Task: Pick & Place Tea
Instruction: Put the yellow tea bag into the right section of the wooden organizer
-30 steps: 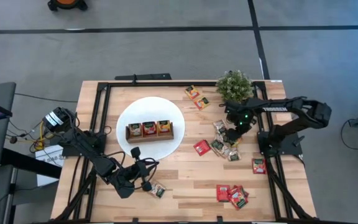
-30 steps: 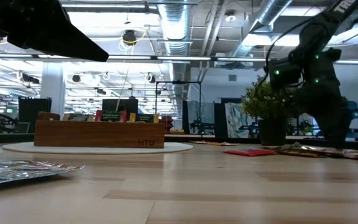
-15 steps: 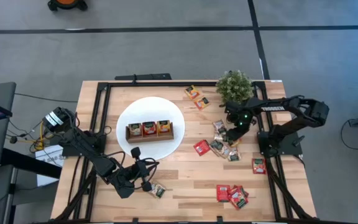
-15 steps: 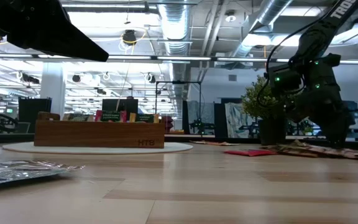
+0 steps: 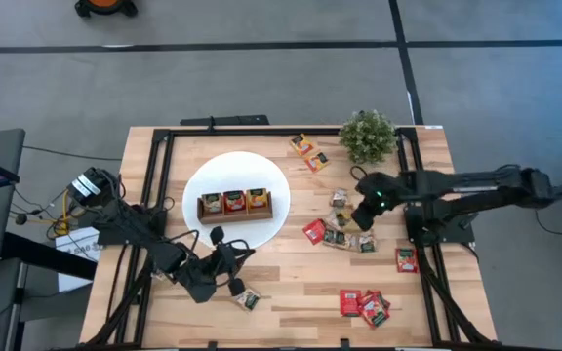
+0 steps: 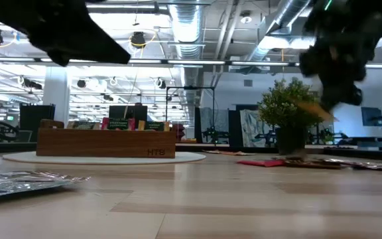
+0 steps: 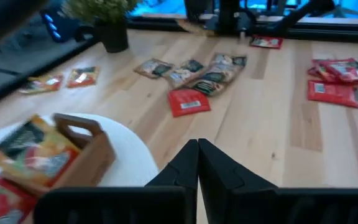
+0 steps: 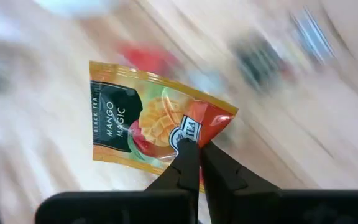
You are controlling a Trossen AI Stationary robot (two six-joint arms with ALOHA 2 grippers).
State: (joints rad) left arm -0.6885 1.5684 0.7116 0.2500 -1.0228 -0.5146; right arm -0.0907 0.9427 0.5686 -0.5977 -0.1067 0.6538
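Observation:
Tea sachets lie scattered on the wooden table: a loose pile (image 5: 344, 234), a red sachet (image 5: 316, 231) and a red group (image 5: 364, 303). More stand in the brown tray (image 5: 234, 203), which sits on the white disc (image 5: 198, 180). My right gripper (image 5: 363, 216) hangs above the pile, shut on an orange-yellow sachet (image 8: 148, 121), which also shows under it in the low view (image 6: 314, 109). My left gripper (image 7: 197, 148) is shut and holds nothing, just off the disc's near edge (image 5: 224, 252). My right gripper pinches the orange-yellow sachet between its two fingers, on the sachet's red end near one corner (image 8: 190, 132). The fingers come from above, pointing down. The sachet is lifted clear of the table and hangs tilted below the fingertips.
A small potted plant (image 5: 367, 135) stands at the far right, just beyond the right gripper. Two sachets (image 5: 308, 152) lie beside it, one (image 5: 406, 258) by the right arm's base and one (image 5: 247, 297) near the left gripper. A black frame (image 5: 159, 175) borders the table.
My right gripper has shut on the orange-yellow sachet in the pile and risen with it, so the sachet is now lifted clear of the table. Its arm has stretched out flatter, the elbow going toward the table's right edge.

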